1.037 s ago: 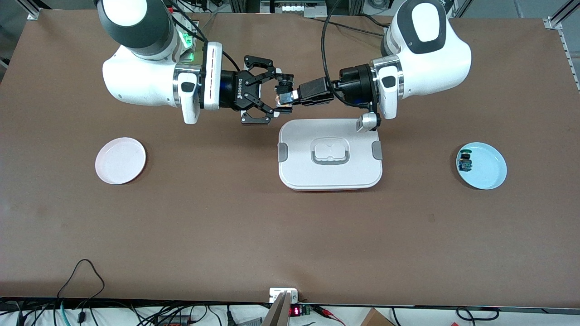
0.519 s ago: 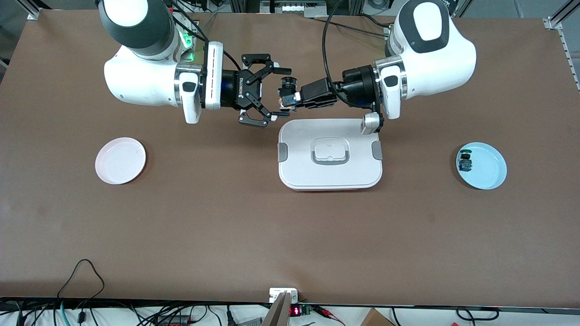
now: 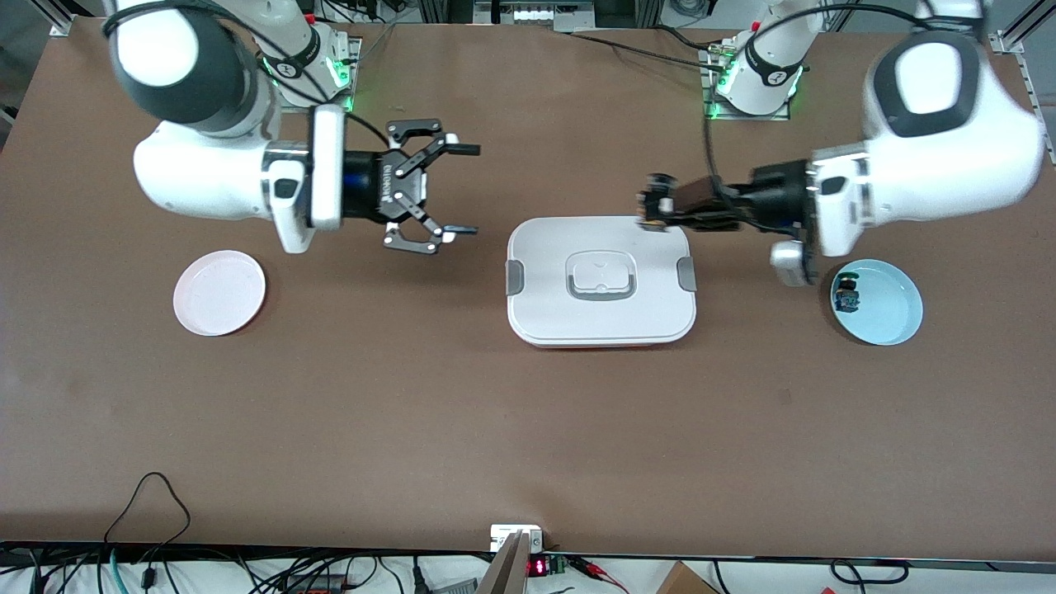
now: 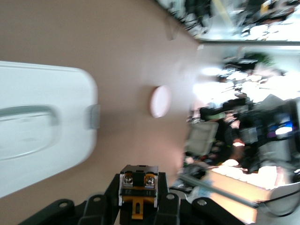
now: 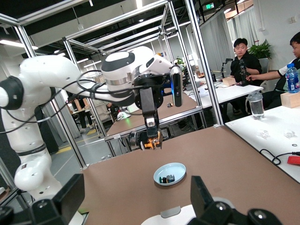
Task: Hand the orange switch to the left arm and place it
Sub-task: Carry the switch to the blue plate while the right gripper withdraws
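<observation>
The orange switch (image 3: 657, 199) is pinched in my shut left gripper (image 3: 662, 206), up over the box's edge toward the robots' bases. In the left wrist view the switch (image 4: 137, 197) shows black with an orange tab between the fingers. The box (image 3: 601, 280) is white, lidded, with grey clips, in the table's middle. My right gripper (image 3: 475, 190) hangs open and empty over bare table, toward the right arm's end from the box. The right wrist view shows the left gripper (image 5: 151, 140) holding the switch above the table.
A pink plate (image 3: 219, 293) lies toward the right arm's end. A light blue plate (image 3: 891, 318) toward the left arm's end holds a green-capped switch (image 3: 846, 295). Cables run along the table edge nearest the front camera.
The right gripper opened off the switch and pulled back toward its own end. The left arm kept the switch and swung away toward the blue plate's end, over the box's edge.
</observation>
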Robot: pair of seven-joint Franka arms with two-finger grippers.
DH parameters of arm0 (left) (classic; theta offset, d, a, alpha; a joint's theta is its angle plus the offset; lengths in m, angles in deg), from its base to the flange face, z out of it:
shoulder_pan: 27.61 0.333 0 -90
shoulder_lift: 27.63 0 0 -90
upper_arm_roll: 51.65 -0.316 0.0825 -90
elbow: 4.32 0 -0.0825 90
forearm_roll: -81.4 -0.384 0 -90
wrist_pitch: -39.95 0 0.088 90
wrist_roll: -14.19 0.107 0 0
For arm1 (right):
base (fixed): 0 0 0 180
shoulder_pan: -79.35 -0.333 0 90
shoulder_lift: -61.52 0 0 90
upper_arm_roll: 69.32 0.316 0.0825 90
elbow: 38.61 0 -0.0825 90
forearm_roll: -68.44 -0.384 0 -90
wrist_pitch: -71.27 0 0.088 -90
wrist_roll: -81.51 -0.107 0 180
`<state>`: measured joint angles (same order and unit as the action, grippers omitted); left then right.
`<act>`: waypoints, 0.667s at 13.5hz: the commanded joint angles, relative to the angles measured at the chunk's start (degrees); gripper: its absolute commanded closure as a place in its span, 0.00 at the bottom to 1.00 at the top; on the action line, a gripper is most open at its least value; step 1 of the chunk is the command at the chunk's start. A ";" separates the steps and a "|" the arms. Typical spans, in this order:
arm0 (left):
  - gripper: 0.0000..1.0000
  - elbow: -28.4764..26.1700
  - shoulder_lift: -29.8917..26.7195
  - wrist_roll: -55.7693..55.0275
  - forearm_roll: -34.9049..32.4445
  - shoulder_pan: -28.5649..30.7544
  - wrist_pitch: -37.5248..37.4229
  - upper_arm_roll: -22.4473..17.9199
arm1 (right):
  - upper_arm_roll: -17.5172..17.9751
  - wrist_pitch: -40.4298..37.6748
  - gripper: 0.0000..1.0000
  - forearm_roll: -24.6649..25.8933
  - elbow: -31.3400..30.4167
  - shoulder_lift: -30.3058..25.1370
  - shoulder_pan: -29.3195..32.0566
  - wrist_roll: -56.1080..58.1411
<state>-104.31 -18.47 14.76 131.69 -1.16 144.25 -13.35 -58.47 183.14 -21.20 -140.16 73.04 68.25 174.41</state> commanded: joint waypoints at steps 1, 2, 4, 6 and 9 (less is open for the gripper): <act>1.00 1.29 -1.16 -0.31 -13.77 5.35 -8.56 0.46 | -3.36 -5.51 0.00 -0.28 -2.95 -1.32 0.29 0.36; 1.00 0.94 -1.07 -0.31 -19.47 7.11 -10.68 0.45 | -5.12 -7.70 0.00 1.12 -3.21 -1.41 0.29 0.10; 1.00 0.85 -0.72 0.22 -32.56 10.36 -13.68 0.45 | -8.46 -11.83 0.00 5.24 -3.13 -1.41 0.38 -2.17; 1.00 0.59 -0.72 1.27 -44.09 12.39 -14.13 0.45 | -10.40 -18.16 0.00 8.93 -2.69 -1.41 1.08 -10.94; 1.00 -2.29 -0.19 0.41 -54.49 15.46 -11.07 0.28 | -14.09 -23.25 0.00 15.35 -2.25 -1.76 1.17 -20.45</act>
<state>-103.98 -18.18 15.17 81.53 12.27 131.21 -13.64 -70.89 163.32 -9.07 -142.17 72.47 69.27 159.10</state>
